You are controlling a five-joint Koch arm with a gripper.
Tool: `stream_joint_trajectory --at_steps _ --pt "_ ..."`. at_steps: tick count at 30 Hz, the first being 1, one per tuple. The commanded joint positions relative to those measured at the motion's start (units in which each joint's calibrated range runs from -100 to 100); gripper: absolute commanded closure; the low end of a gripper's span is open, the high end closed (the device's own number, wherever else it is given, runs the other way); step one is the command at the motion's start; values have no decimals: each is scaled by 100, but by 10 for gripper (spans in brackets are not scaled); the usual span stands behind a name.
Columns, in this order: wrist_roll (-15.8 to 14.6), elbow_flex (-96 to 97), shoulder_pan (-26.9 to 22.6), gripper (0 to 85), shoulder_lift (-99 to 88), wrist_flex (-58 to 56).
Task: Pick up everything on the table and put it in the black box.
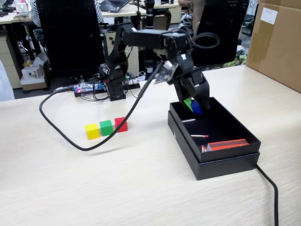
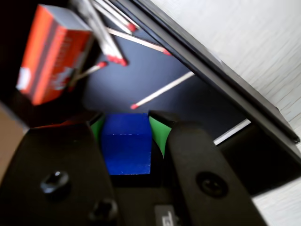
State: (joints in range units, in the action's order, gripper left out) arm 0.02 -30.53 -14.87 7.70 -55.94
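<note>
My gripper point(image 1: 194, 107) is shut on the blue cube point(image 1: 196, 108) and holds it over the far end of the black box point(image 1: 225, 162). In the wrist view the blue cube point(image 2: 127, 142) sits between the green-padded jaws of the gripper point(image 2: 126, 125), above the box floor point(image 2: 155, 80). The yellow cube point(image 1: 92, 131), the green cube point(image 1: 106, 127) and the red cube point(image 1: 121, 124) stand in a row on the beige table point(image 1: 117, 188), left of the box.
Inside the box lie loose matchsticks point(image 1: 199, 135) and an orange-red matchbox point(image 1: 227, 144), both also in the wrist view point(image 2: 162, 90) point(image 2: 51, 55). A black cable point(image 1: 80, 146) loops over the table near the cubes. A brown carton point(image 1: 277, 42) stands at the far right.
</note>
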Motion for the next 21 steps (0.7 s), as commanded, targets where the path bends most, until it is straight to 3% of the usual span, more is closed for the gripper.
stream_joint_trajectory --at_steps 1,4,7,10,12,16,21 --pt "-88 -446 -49 813 153 -77" --pt "-132 -401 -49 806 394 -77" --pt "-161 -401 -44 726 544 -95" --pt "-215 -401 -15 713 532 -112" --pt "-230 -365 15 622 349 -172" --pt "-230 -337 98 496 -420 -449" --pt "-147 34 381 462 -2302 -579"
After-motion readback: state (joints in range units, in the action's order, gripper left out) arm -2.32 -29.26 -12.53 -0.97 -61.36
